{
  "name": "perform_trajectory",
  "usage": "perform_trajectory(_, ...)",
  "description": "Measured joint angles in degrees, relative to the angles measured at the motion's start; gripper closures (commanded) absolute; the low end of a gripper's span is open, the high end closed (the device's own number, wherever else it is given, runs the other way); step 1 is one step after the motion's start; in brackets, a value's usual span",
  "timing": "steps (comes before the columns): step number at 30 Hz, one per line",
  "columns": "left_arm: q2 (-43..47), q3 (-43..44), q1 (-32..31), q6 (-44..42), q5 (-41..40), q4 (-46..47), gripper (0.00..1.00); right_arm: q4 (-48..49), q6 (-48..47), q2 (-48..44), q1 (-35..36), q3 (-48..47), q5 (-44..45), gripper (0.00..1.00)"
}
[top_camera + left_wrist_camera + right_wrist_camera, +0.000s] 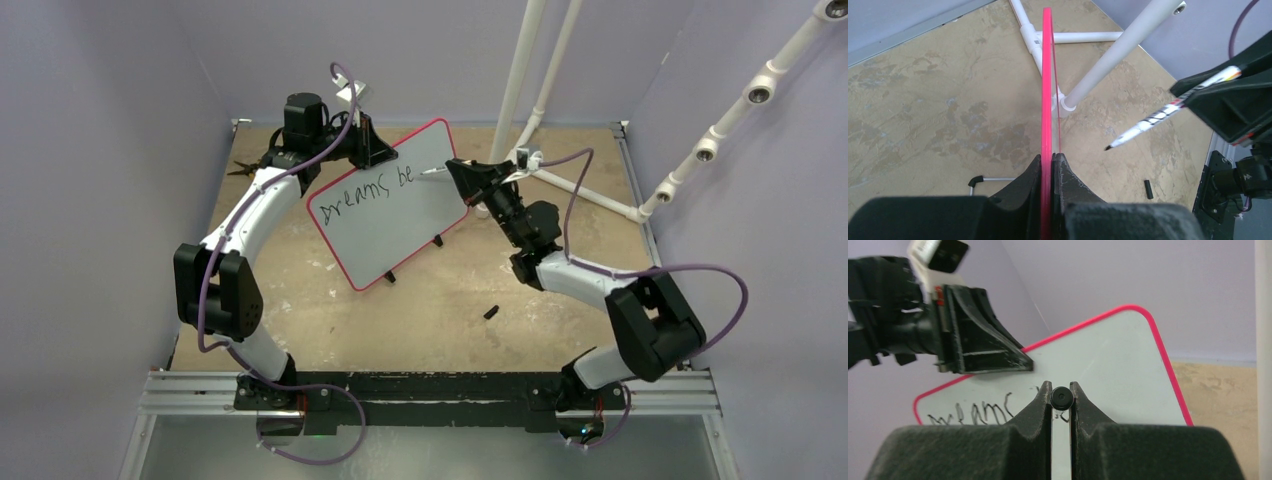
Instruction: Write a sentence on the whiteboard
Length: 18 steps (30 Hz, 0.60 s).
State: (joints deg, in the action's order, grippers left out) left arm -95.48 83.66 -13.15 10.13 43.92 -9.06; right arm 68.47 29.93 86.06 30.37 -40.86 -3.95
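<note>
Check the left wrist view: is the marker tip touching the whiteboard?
No, the marker tip hangs clear of the whiteboard, with a visible gap between them.

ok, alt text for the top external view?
The left gripper holds the red-rimmed whiteboard by its top edge. The right gripper holds a marker, its tip just right of the unfinished sentence, which reads "Dreams be".

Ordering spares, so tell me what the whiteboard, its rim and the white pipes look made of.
Whiteboard: smooth, faintly glossy white face, likely coated board or plastic.
Rim: glossy pink-red plastic, seemingly translucent seen edge-on.
White pipes: matte plastic tubing with socket joints, probably PVC.
</note>
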Motion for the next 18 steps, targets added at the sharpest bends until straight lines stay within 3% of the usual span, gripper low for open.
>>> perform_trajectory(11, 0.0, 1.3, 0.1, -1.4, 0.1, -3.5, 1.00, -11.3, -7.4, -20.0, 0.0, 4.0, -3.7, 1.00)
perform_trajectory(18, -0.2, 1.9, 0.3, -1.9, 0.8, -5.0, 1.00, -13.9, -10.3, -22.4, 0.0, 5.3, -5.6, 1.00)
